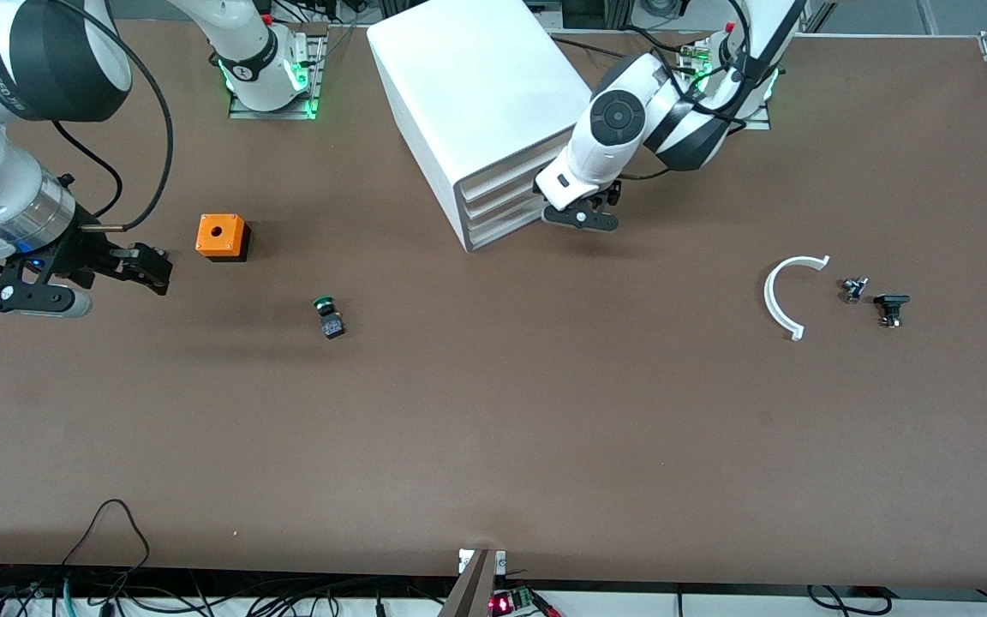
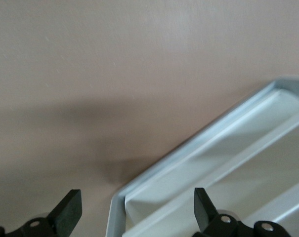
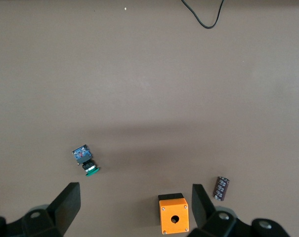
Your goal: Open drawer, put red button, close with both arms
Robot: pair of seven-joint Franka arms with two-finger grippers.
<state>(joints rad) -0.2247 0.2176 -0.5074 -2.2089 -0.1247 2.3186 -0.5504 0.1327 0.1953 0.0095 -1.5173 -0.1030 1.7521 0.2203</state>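
The white cabinet (image 1: pixel 476 77) stands at the back middle of the table, its three drawers (image 1: pixel 502 208) all pushed in. My left gripper (image 1: pixel 581 218) is open, low in front of the drawer fronts at the corner toward the left arm's end. In the left wrist view its fingers (image 2: pixel 70 213) straddle a drawer corner (image 2: pixel 139 190). My right gripper (image 1: pixel 151 270) is open and empty, over the table beside the orange cube (image 1: pixel 222 236). The red button is not in view. The green-capped button (image 1: pixel 328 315) lies on the table and also shows in the right wrist view (image 3: pixel 86 160).
The orange cube (image 3: pixel 174 216) and a small dark cylinder (image 3: pixel 221 188) lie between and beside the right gripper's fingers (image 3: pixel 65 207). A white arc piece (image 1: pixel 780 300) and two small black parts (image 1: pixel 853 289) (image 1: pixel 890 308) lie toward the left arm's end.
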